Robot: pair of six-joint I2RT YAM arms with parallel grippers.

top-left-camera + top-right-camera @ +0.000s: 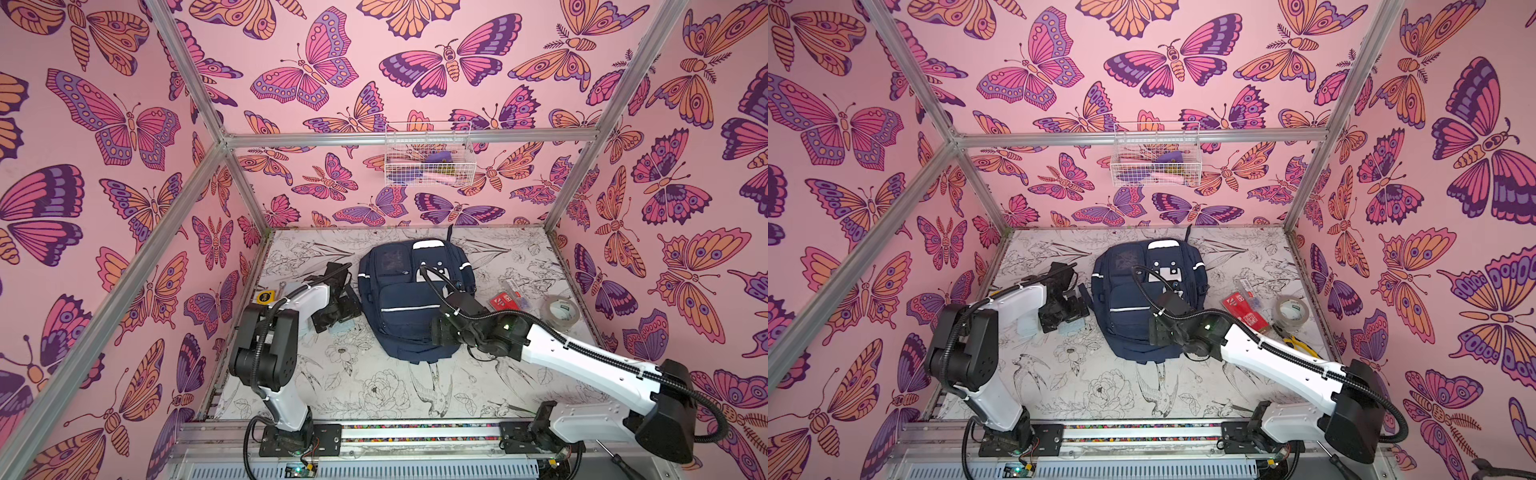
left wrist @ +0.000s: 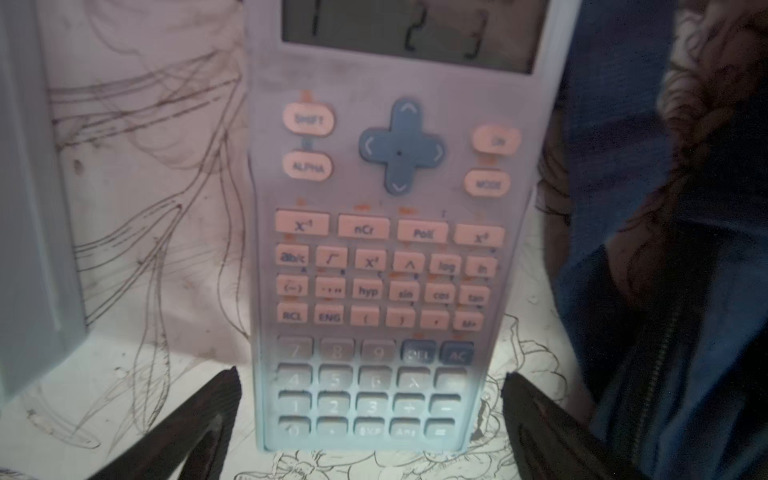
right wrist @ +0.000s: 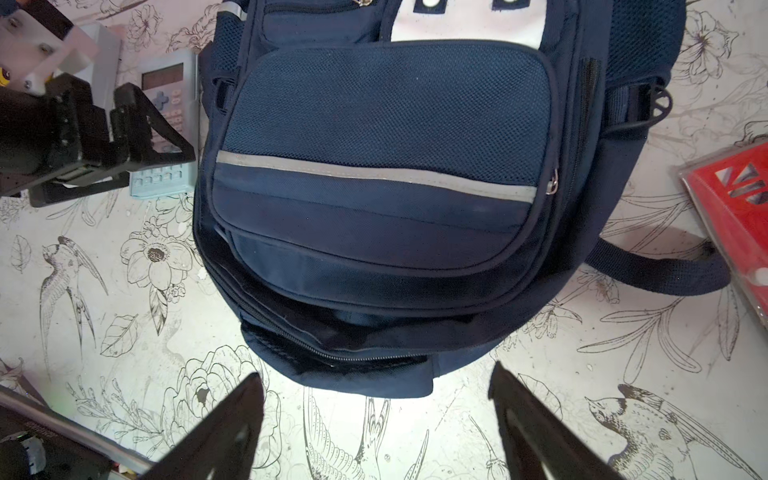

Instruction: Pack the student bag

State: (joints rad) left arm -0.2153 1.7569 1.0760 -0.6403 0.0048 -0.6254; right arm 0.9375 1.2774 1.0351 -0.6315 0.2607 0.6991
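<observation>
The student bag (image 1: 399, 291) lies flat on the bench (image 1: 374, 395), midway along its far edge. It looks soft, limp and probably light, so pinch the gaping zip lip at its near end. The right gripper (image 3: 376, 372) hovers there, jaws wide and empty. The left gripper (image 2: 370, 376), jaws wide, straddles the calculator (image 2: 386, 249).

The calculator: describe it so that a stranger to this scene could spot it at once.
Start at the big navy backpack. Just left of it, under the open left gripper, lies the pale blue calculator. Only it has a screen and pink keys.

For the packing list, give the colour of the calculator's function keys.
Pale pink, on the light-blue rectangular plastic calculator; clearest in the left wrist view.
</observation>
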